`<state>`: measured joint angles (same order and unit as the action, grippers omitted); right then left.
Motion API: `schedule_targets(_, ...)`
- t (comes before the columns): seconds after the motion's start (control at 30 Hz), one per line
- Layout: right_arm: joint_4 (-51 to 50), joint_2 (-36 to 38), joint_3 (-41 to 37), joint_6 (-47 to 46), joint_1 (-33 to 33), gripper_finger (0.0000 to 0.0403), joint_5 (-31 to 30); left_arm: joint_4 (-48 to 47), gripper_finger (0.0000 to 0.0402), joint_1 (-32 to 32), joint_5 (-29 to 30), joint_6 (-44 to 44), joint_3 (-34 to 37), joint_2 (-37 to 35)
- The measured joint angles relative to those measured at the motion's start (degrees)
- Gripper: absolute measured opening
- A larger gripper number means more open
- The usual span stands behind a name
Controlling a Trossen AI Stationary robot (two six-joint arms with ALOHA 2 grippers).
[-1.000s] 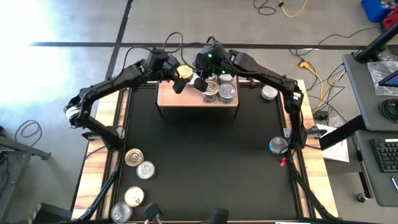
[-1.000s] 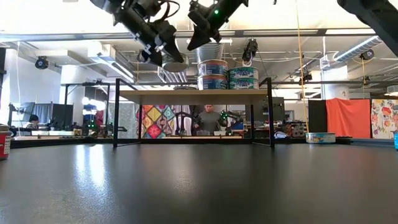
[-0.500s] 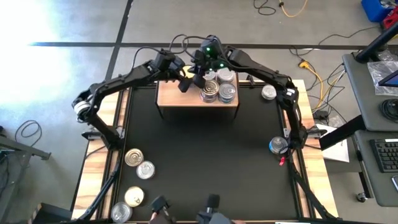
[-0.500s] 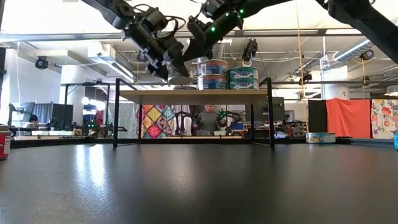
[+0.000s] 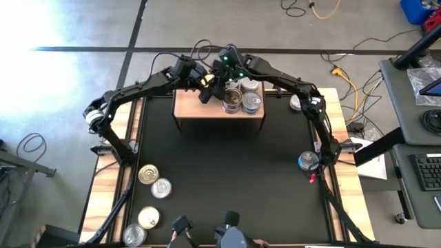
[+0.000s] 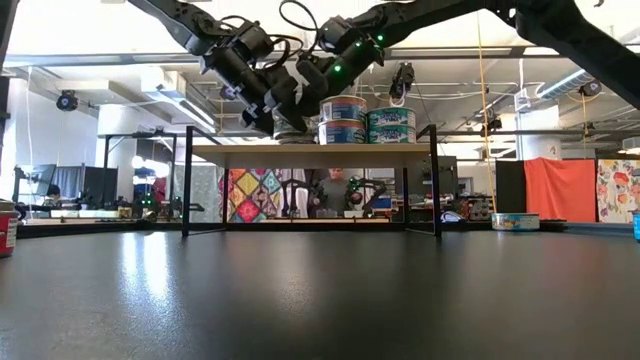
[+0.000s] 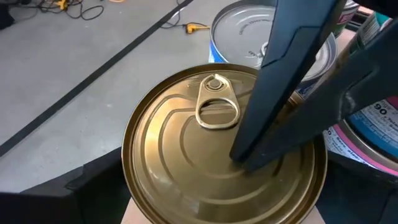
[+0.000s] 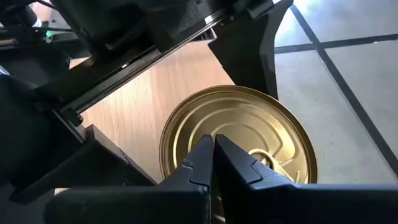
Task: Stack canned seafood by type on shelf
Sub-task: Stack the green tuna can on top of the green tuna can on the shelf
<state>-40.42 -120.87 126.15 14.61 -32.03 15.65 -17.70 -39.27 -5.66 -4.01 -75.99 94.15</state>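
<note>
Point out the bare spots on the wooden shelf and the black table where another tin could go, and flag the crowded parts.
The light-wood shelf is bare along its left and front. Its right half is crowded with silver-lidded tins, with both grippers over the gold-lidded tin. The black table top is open in the middle; loose round tins cluster at the near left.

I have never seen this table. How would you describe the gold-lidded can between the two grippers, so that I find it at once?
Look at the small light-wood shelf at the far edge of the black table. On it, just left of the stacked silver-lidded cans, both arms meet over one can. Its lid is gold with a ring pull; the shut right gripper touches that lid, with the left gripper open around it.
</note>
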Motion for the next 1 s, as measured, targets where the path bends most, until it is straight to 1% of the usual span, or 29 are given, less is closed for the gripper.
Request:
schedule_targets(0.33, -0.9, -0.1, -0.3, 1.0, -0.5, 0.0009, -0.2, 0.8, 0.0397, 0.0, 0.1, 0.0, 0.1, 0.3)
schedule_targets(0.57, -1.2, -0.1, -1.3, 0.9, -0.9, 0.0009, 0.0, -0.4, 0.0399, -0.1, 0.3, 1.8, 0.1, 0.4)
schedule_targets(0.77, -1.5, -0.1, -1.7, 0.8, -0.9, 0.0009, -0.2, -0.5, 0.0399, -0.1, 2.6, 1.4, 0.1, 0.4)
schedule_targets(1.0, -1.3, -0.1, -3.1, 0.3, -1.0, 0.0009, -0.3, -0.8, 0.0399, -0.1, 3.2, -1.5, 0.1, 0.4)
